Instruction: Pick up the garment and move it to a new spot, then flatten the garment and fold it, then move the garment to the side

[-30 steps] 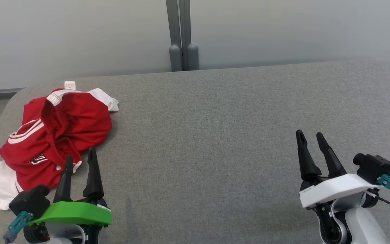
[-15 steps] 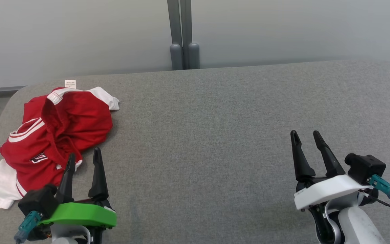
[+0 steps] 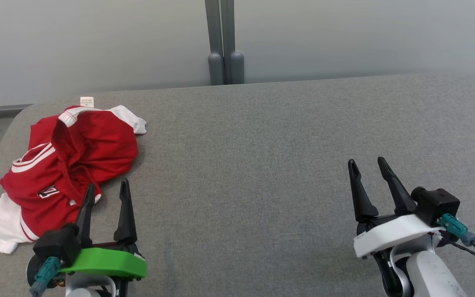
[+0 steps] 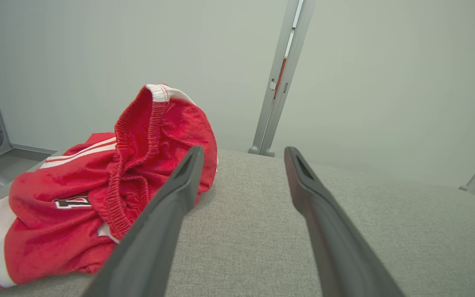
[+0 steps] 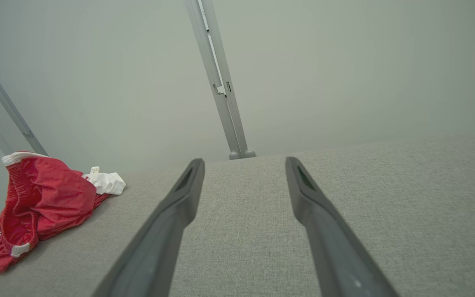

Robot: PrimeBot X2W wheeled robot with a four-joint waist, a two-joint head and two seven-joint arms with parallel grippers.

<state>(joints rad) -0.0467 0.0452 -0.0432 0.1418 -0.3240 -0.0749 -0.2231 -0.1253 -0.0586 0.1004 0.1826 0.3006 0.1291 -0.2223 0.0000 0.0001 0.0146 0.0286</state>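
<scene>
big grey fabric-covered worktop (image 3: 262,165) spans the head view, w/ a rounded corner at far left. behind it a plain pale grey wall (image 3: 97,41), split by a thin grey upright post (image 3: 225,37) w/ two rounded feet at the worktop's back edge.

red & white crumpled sports garment (image 3: 72,156) lies bunched on the worktop's left end, near the back-left corner. it has a gathered elastic waistband, white stripes and a small dark patch w/ a white number. white fabric pokes out at its near-left and far-right ends. in the left wrist view it sits as a heap, waistband standing up.

left hand (image 3: 107,183), two long dark fingers on a green mount, is at lower left, just beside the garment's near-right edge. fingers are spread wide apart w/ nothing between them. its left finger overlaps the red cloth in both views; can't tell if it touches.

right hand (image 3: 366,161), dark fingers on a white mount, is at lower right over bare worktop, well apart from the garment. fingers also spread wide, nothing held.

small white label (image 3: 86,101) lies at the garment's far edge.
</scene>
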